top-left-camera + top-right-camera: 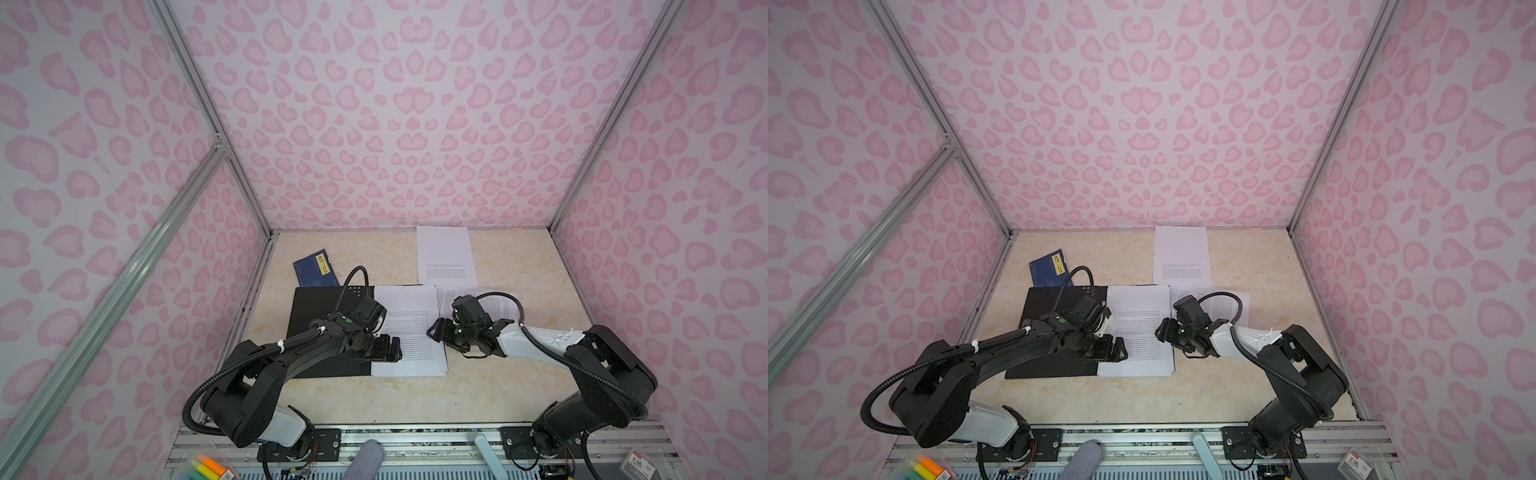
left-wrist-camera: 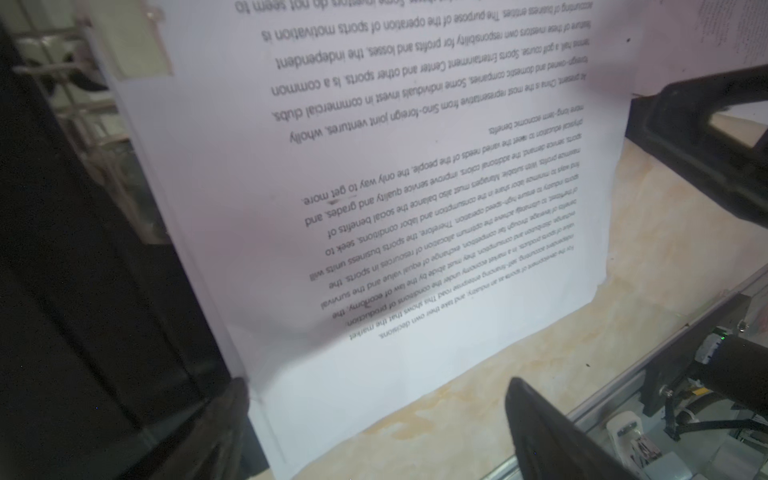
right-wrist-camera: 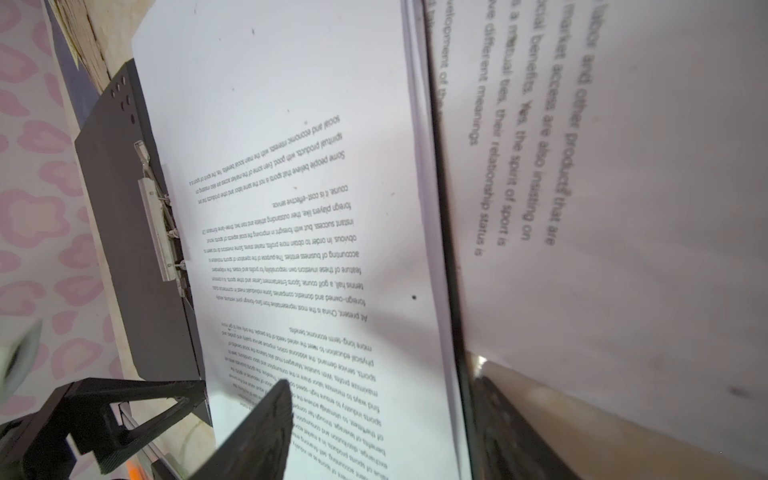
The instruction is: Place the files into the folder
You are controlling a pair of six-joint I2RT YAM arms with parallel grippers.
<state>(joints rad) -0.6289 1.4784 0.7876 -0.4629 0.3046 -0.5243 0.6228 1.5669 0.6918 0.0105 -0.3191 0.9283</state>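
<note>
The folder [image 1: 320, 332] lies open in both top views, black inside up, its metal clip [image 3: 160, 232] at the spine. A stack of printed files [image 1: 409, 328] rests on its right half. One more sheet [image 1: 494, 303] lies just right of the stack, partly under my right arm, and another sheet [image 1: 444, 253] lies by the back wall. My left gripper [image 1: 397, 349] is open above the stack's near left part, with nothing between its fingers [image 2: 552, 440]. My right gripper [image 1: 432, 330] is open and straddles the stack's right edge [image 3: 432, 291], one finger over the printed page.
A small dark-blue booklet [image 1: 313, 268] with a yellow label lies behind the folder's left half. Pink patterned walls close the cell on three sides. An aluminium rail [image 1: 415, 436] with the arm bases runs along the front, and highlighters [image 1: 208, 465] sit below it.
</note>
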